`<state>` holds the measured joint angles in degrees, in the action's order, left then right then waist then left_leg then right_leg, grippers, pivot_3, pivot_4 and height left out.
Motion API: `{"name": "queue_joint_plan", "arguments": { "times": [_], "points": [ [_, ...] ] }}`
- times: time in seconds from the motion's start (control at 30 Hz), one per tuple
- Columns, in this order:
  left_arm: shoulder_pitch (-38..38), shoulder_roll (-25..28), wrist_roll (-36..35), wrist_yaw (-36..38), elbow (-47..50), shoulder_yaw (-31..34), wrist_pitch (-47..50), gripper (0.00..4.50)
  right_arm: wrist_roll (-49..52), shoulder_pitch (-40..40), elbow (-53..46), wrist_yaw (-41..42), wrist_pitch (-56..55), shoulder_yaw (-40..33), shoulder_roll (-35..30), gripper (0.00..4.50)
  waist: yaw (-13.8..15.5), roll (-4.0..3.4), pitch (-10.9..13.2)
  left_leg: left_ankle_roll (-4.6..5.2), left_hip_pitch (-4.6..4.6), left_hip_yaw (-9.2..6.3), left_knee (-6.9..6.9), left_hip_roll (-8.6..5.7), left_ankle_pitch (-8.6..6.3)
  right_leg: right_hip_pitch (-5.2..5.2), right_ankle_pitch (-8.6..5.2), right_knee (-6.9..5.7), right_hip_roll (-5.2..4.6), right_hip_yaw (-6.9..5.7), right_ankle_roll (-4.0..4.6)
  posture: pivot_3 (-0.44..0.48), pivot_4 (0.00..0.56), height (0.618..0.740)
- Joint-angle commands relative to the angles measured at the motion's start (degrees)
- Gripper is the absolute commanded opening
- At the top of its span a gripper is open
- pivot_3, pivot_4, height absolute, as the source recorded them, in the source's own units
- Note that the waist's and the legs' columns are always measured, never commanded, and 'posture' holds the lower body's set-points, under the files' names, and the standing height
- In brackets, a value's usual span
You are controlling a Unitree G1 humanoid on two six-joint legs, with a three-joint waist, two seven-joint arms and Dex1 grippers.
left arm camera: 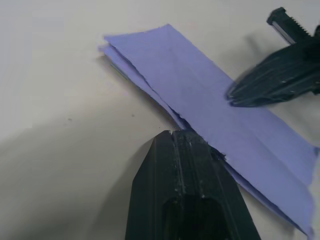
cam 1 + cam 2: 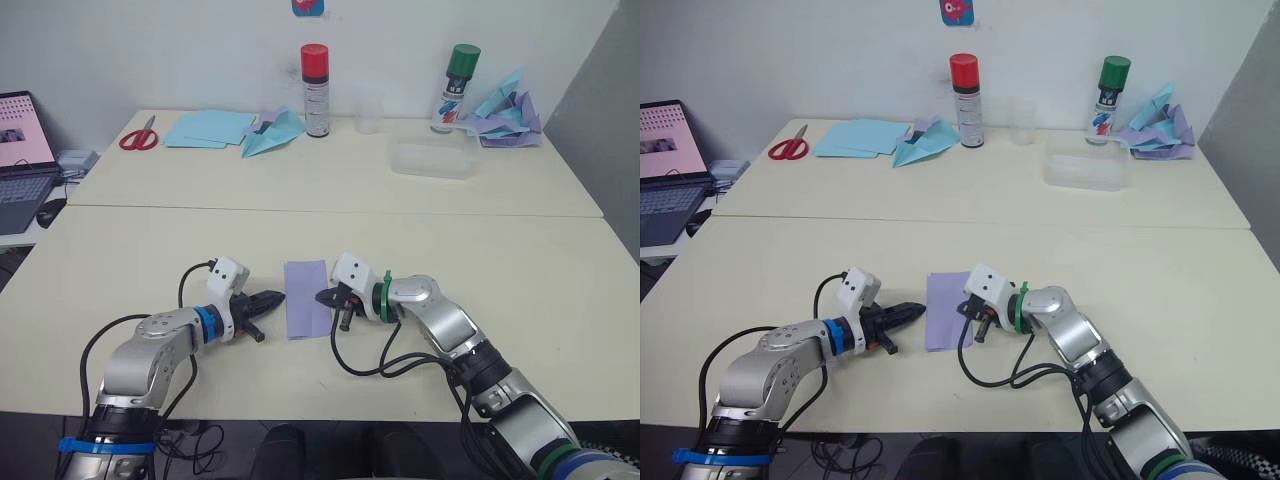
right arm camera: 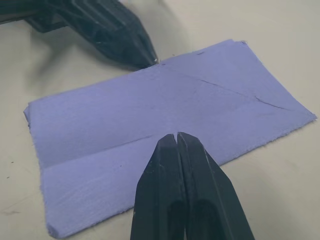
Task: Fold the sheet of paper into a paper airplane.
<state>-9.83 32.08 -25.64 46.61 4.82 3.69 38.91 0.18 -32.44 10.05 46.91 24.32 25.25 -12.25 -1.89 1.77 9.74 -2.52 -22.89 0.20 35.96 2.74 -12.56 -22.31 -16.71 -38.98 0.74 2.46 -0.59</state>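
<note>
Sheet of paper (image 2: pixel 307 298): lavender, folded to a narrow strip, flat on the table (image 2: pixel 480 260) near its front edge, between the two grippers. Left gripper (image 2: pixel 277 298): fingers together, tips at the strip's left edge. Right gripper (image 2: pixel 322 297): fingers together, tips resting on the strip's right portion.

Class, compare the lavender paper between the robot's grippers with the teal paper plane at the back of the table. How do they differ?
The sheet of paper is pale lavender; the teal paper plane is teal-blue. The sheet lies flat, folded into a narrow rectangle; the plane is a finished pointed wedge. The sheet lies near, between the left gripper and right gripper; the plane sits far back beside the red-capped spray can. Both are creased paper.
</note>
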Motion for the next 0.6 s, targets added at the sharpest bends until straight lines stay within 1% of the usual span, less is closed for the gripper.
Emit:
{"name": "queue_joint_plan", "arguments": {
  "times": [0.03, 0.2, 0.3, 0.6],
  "points": [
    [0.6, 1.0, -1.7, 2.1, 1.7, -0.8, 1.8, 0.00, -0.9, 0.7, 0.6, -1.5, 1.2, -0.4, -0.2, 0.04, 0.0, 0.00, 0.0, 0.00, 0.00, -0.01, 0.00, 0.00, 0.00, 0.00, 0.00, 0.00, 0.00, -0.01, 0.00, 0.000, 0.150, 0.740],
    [-0.6, 0.6, -1.0, 2.5, 0.3, -1.9, 1.0, 0.00, -0.8, -0.1, 1.7, -1.9, 0.9, -0.6, 0.3, 0.04, 0.0, 0.00, 0.0, 0.00, 0.00, -0.01, 0.00, 0.00, 0.00, 0.00, 0.00, 0.00, 0.00, 0.00, 0.00, 0.000, 0.150, 0.740],
    [-2.0, -0.1, -2.0, 2.5, 0.3, -1.5, 1.3, 0.00, -0.9, -0.3, 1.9, -2.1, 0.8, -0.9, 0.4, 0.04, 0.1, 0.00, 0.0, 0.00, 0.00, -0.01, 0.01, -0.01, 0.00, 0.00, 0.00, 0.00, -0.01, -0.01, 0.00, 0.000, 0.150, 0.740],
    [-4.6, -1.5, -1.8, 2.4, 0.2, -2.4, 0.6, 0.00, 0.1, 1.3, -0.6, -2.3, 3.2, -1.8, 0.2, 0.04, 0.1, 0.03, 0.0, 0.00, -0.03, -0.01, 0.00, -0.02, 0.00, -0.01, 0.00, 0.00, -0.02, -0.01, 0.00, 0.000, 0.150, 0.740]
  ]
}}
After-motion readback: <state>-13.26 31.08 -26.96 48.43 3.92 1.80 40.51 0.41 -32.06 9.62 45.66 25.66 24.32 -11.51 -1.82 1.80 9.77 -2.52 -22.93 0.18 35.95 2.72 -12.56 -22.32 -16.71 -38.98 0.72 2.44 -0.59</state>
